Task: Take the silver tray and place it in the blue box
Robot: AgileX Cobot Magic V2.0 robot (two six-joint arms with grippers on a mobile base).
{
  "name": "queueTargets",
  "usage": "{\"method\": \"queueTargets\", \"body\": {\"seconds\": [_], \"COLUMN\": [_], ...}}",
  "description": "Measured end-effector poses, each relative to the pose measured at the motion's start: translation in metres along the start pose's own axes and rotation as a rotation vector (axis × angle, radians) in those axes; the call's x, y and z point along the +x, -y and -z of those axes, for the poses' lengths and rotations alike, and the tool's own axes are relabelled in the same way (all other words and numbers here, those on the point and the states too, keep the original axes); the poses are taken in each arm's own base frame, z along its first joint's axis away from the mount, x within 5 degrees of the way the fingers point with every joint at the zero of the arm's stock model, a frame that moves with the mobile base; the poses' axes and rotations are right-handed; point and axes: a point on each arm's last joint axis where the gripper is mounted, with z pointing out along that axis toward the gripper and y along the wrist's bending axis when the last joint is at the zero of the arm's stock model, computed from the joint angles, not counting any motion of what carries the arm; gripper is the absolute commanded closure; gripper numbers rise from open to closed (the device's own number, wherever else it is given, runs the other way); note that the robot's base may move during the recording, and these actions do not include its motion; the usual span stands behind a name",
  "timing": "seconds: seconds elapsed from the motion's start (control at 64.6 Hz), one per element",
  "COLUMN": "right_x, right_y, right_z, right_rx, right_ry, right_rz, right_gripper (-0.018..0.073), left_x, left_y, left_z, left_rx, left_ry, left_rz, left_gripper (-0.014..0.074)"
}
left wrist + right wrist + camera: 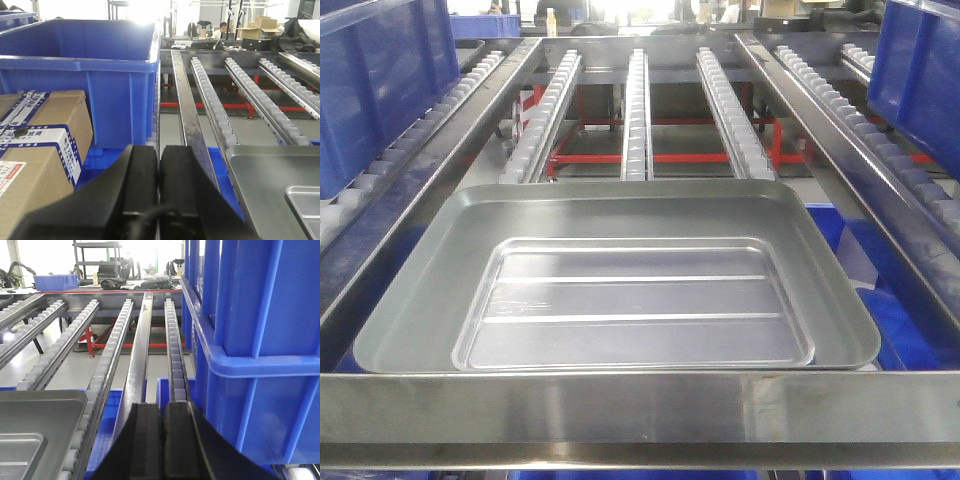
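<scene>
The silver tray (620,215) lies flat on the roller lanes, just behind the front steel bar (640,405), and it is empty. Its left corner (270,180) shows in the left wrist view and its right corner (35,410) in the right wrist view. My left gripper (159,147) is shut with nothing in it, left of the tray and apart from it. My right gripper (163,405) is also shut and empty, right of the tray. A large blue box (80,65) stands ahead of the left gripper. Another blue box (250,315) rises close on the right gripper's right.
Cardboard cartons (40,145) sit in front of the left blue box. Roller lanes (636,110) and steel rails (140,350) run away from me. Blue bins (895,310) lie below the rack. A red frame (620,158) shows under the rollers.
</scene>
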Motion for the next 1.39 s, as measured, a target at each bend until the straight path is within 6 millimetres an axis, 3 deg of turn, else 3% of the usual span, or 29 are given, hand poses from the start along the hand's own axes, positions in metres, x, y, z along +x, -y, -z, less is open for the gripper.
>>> {"method": "queueTargets", "body": {"seconds": [1.177, 1.285, 1.394], "right_x": [-0.007, -0.018, -0.037], "right_y": [-0.001, -0.001, -0.001], "right_z": [0.000, 0.001, -0.001], "right_rx": [-0.004, 0.001, 0.011], "right_ry": [0.045, 0.028, -0.028], "right_rz": [0.002, 0.026, 0.040], "right_gripper": [0.0507, 0.0507, 0.0507], "left_x": [-0.002, -0.019, -0.050], "left_y": [0.000, -0.001, -0.002], "left_z": [0.000, 0.001, -0.003], "left_rx": [0.000, -0.002, -0.004], "left_ry": [0.017, -0.059, -0.129], "left_rz": [0.000, 0.000, 0.000], "left_gripper": [0.0603, 0.0603, 0.0603]}}
